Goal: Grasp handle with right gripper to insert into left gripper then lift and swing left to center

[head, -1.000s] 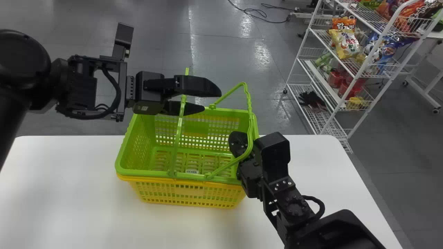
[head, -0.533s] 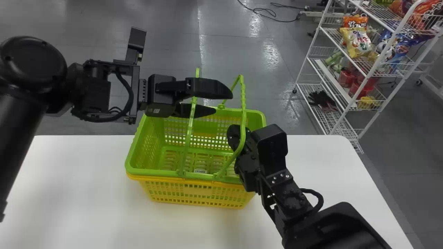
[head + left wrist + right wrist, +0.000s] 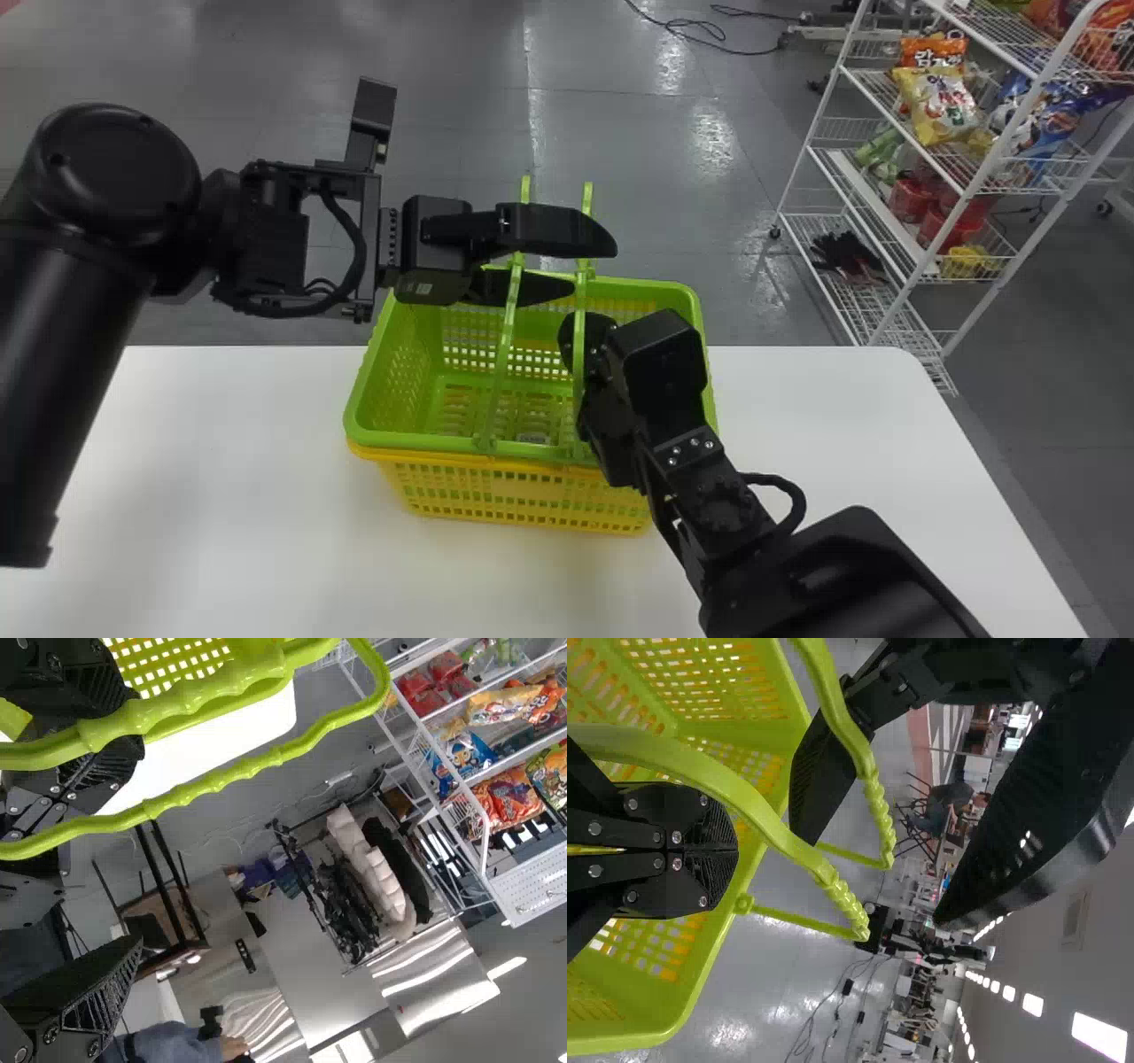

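Above the green basket (image 3: 356, 390), my left gripper (image 3: 595, 266) stands open, pointing right. The left handle (image 3: 501, 354) and the right handle (image 3: 578, 354) rise upright, side by side, and pass between its fingers. In the left wrist view both handles (image 3: 217, 777) also run across the left gripper (image 3: 140, 846), apart from each other. My right gripper (image 3: 568, 330) is lower, over the basket's inside, beside the right handle. The right wrist view shows the right gripper (image 3: 735, 850) with its fingers together and the nearer handle (image 3: 775, 828) running across it, not between them.
A yellow basket (image 3: 532, 501) sits under the green one on the white table (image 3: 221, 443). A white wire shelf (image 3: 815, 168) with snack bags stands on the floor at the back right. Both arms reach in close around the baskets.
The right gripper has moved left, and the right handle has swung left from its slant to upright, in among the left gripper's fingers. Baskets, shelf and left arm have all shifted right in the head view.
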